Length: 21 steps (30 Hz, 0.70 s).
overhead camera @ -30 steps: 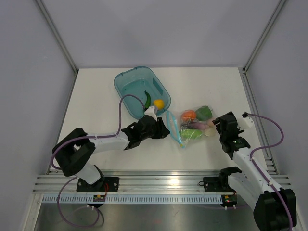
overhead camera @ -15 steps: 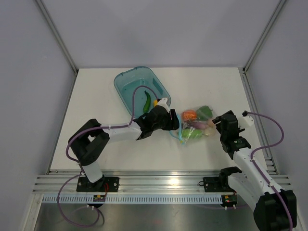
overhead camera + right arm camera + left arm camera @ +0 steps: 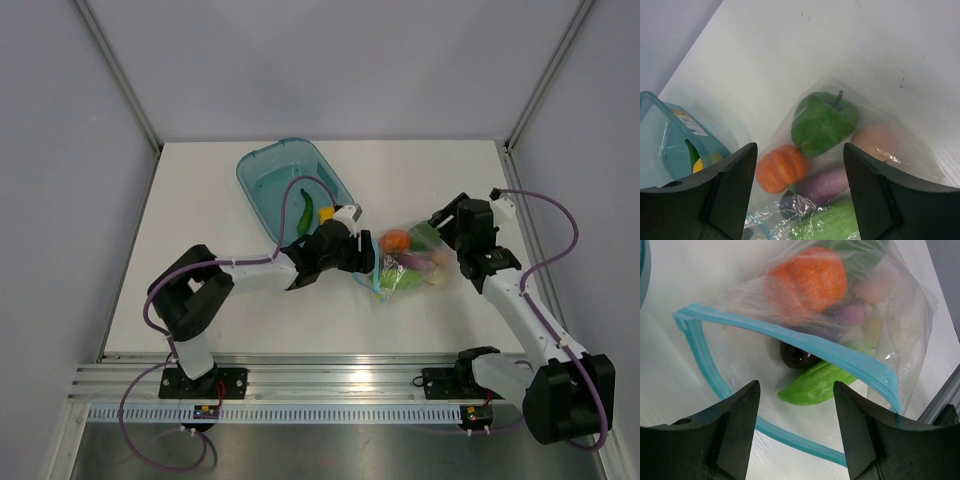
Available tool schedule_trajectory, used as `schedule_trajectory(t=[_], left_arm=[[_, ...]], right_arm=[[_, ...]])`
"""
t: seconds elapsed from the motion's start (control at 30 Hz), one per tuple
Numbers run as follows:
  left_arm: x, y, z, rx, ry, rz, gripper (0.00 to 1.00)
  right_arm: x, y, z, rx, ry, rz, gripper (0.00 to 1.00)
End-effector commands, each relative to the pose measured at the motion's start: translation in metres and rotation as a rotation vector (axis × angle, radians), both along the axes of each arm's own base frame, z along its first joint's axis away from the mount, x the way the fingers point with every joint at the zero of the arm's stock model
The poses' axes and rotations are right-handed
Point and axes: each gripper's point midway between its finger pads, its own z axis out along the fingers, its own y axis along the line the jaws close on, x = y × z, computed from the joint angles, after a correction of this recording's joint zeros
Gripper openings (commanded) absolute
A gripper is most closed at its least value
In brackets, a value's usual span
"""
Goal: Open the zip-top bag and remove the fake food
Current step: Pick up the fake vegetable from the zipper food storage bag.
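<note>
Bag [image 3: 405,265] on the tabletop [image 3: 200,200], right of centre, mouth gaping toward spread, empty left fingers [image 3: 363,260]. Right fingers [image 3: 441,221] likewise apart, holding nothing, over its far end. Risk: unpinned, likely to slide right or fold shut when reaching in for the toy food [image 3: 807,277].

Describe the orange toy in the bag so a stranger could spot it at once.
On the table, right of the teal tub, lies a clear zip-top bag with a blue zip strip. Inside, near its mouth, the orange toy pumpkin sits beside the green pepper. It is the only orange piece; its neighbours are green, purple or pale.
</note>
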Motion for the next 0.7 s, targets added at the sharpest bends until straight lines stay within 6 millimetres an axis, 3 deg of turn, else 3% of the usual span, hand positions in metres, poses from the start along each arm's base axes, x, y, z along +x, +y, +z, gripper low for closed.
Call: schedule_trajectory(t=[0.0,0.23,0.47,0.67], left_arm=[[0.010,-0.009,0.008,-0.014,-0.061,-0.019,0.64],[0.008,-0.012,-0.017,-0.026,-0.003,-0.004,0.64],[0.014,-0.027,-0.011,-0.030,-0.057,-0.048,0.67],[0.009,-0.036,-0.010,-0.009,-0.084,-0.088,0.71]], right_arm=[[0.017,0.016,0.017,-0.019,-0.002,0.110,0.77],[0.035,0.040,-0.005,0.015,0.051,0.205,0.76],[0.051,0.066,-0.019,-0.070,0.122,0.253,0.75],[0.050,0.079,-0.051,-0.065,0.179,0.290,0.74]])
